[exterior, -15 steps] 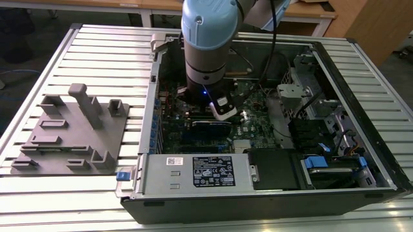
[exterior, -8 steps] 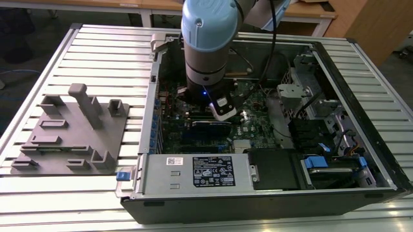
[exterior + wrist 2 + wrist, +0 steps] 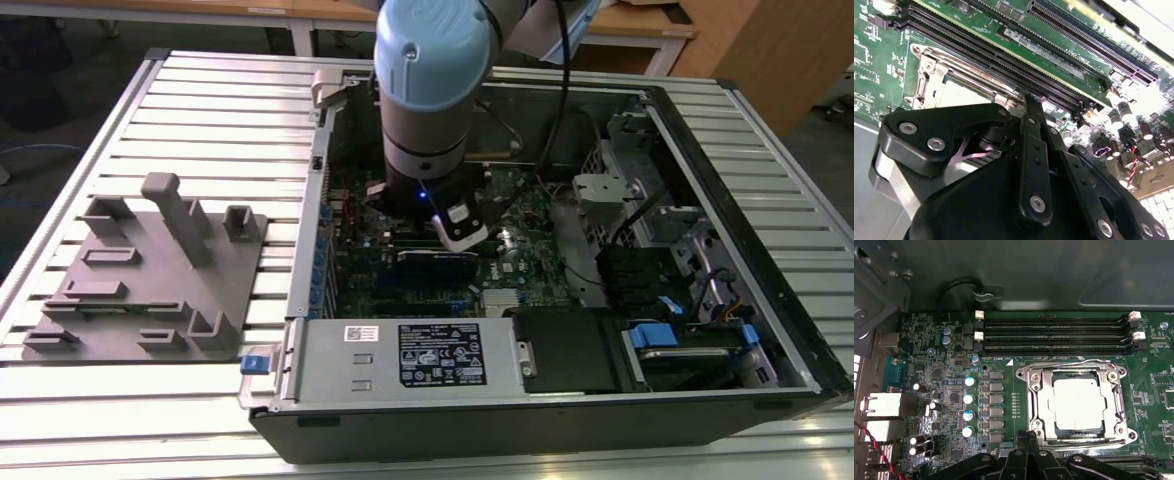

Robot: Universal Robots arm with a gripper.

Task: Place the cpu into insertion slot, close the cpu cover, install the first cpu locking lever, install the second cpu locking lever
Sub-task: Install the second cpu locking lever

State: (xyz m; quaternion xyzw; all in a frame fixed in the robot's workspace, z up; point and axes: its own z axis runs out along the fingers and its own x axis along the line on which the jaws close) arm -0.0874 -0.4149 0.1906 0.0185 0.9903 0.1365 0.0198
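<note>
The cpu (image 3: pixel 1078 402) lies flat in the insertion slot (image 3: pixel 1030 396) on the green board, its dull silver top showing. The cpu cover (image 3: pixel 1043 405) lies flat around it as a silver frame. A thin wire lever (image 3: pixel 1069 363) runs along the socket edge nearest the memory slots. My gripper (image 3: pixel 1029 436) is shut, with its black fingertips together at a corner of the socket's rim and nothing visible between them. In the second wrist view the gripper (image 3: pixel 1029 102) stands just beside the cpu (image 3: pixel 961 92). In the exterior view the gripper (image 3: pixel 458 238) reaches down into the open computer case.
Long black memory slots (image 3: pixel 1054 332) run beside the socket, and a row of capacitors (image 3: pixel 969 400) stands on its other side. The case walls (image 3: pixel 694 150) ring the board. A grey fixture (image 3: pixel 147 270) sits on the table at the exterior view's left. A metal box (image 3: pixel 400 355) lies along the case's near edge.
</note>
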